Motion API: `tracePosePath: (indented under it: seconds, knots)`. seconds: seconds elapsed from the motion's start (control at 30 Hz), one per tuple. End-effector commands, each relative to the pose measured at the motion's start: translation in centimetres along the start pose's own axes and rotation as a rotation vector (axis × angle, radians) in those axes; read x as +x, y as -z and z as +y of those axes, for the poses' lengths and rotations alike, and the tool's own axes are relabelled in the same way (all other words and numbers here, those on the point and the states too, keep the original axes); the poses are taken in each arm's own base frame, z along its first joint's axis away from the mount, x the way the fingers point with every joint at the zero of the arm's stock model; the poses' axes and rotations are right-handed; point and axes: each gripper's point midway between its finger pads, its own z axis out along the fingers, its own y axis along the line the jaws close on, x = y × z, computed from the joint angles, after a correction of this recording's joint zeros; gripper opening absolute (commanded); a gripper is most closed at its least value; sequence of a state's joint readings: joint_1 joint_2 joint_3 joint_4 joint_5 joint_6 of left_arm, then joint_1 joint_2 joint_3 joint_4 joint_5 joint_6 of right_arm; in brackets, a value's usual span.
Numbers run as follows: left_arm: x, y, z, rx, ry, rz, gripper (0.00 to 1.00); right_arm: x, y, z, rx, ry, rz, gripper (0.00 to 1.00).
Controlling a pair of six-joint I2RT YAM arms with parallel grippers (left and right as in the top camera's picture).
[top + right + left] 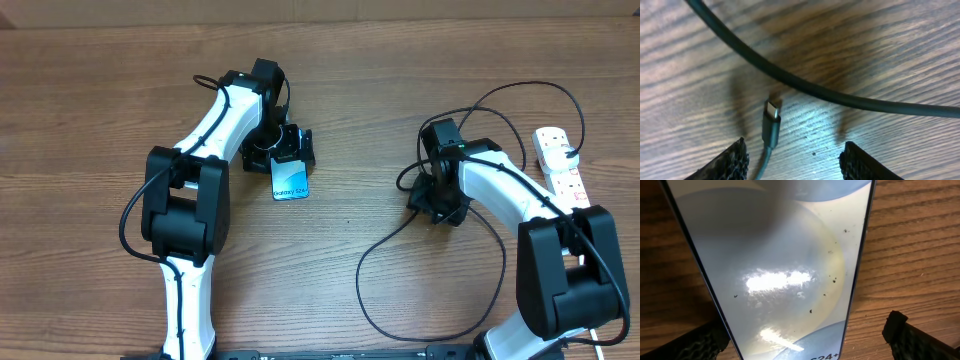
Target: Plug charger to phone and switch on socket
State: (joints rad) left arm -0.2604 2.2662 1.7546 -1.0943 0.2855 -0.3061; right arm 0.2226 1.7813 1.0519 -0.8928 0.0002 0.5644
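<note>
Teal phone (290, 180), long axis 12-to-6, Galaxy end at 6, left gripper (277, 150) jaws spread astride it, perhaps touching, USB-C plug (771, 117) pointing 12 between right gripper (795, 162) spread jaws, cable (805, 87) crossing at 12

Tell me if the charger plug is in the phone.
Out. The black cable's silver-tipped plug lies bare on the wood table, apart from the light-blue flat phone.

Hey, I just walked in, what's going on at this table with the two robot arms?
The left fingers sit open on either side of the phone, which lies flat on the table. The right fingers are open around the plug of the charger cable, which lies loose on the wood. Nothing is plugged into the phone yet. The power strip sits at the right edge.
</note>
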Motion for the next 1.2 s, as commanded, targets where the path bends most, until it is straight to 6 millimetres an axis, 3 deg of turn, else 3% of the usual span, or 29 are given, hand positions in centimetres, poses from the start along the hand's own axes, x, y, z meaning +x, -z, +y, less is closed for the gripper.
tracePosePath:
  seconds: [0.0, 0.13, 0.53, 0.77, 1.1, 1.17]
  knots:
    - [1.3, -3.5, 0.2, 0.023, -0.021, 0.088, 0.99, 0.1, -0.2, 0.0, -0.001, -0.077, 0.001, 0.51]
    - [1.2, -3.5, 0.2, 0.023, -0.021, 0.088, 1.00, 0.3, -0.3, 0.4, -0.004, -0.078, -0.003, 0.32]
    - [1.3, -3.5, 0.2, 0.023, -0.021, 0.090, 0.99, 1.6, -1.6, 1.0, 0.027, -0.082, -0.035, 0.30]
    - [1.3, -3.5, 0.2, 0.023, -0.021, 0.089, 1.00, 0.0, -2.0, 1.0, 0.017, -0.094, -0.110, 0.22]
    - [1.4, -3.5, 0.2, 0.022, -0.020, 0.092, 1.00, -0.5, -2.0, 0.7, 0.036, -0.095, -0.137, 0.17]
    - [1.4, -3.5, 0.3, 0.022, -0.019, 0.092, 1.00, -0.4, -2.0, 0.6, 0.037, -0.094, -0.133, 0.11]
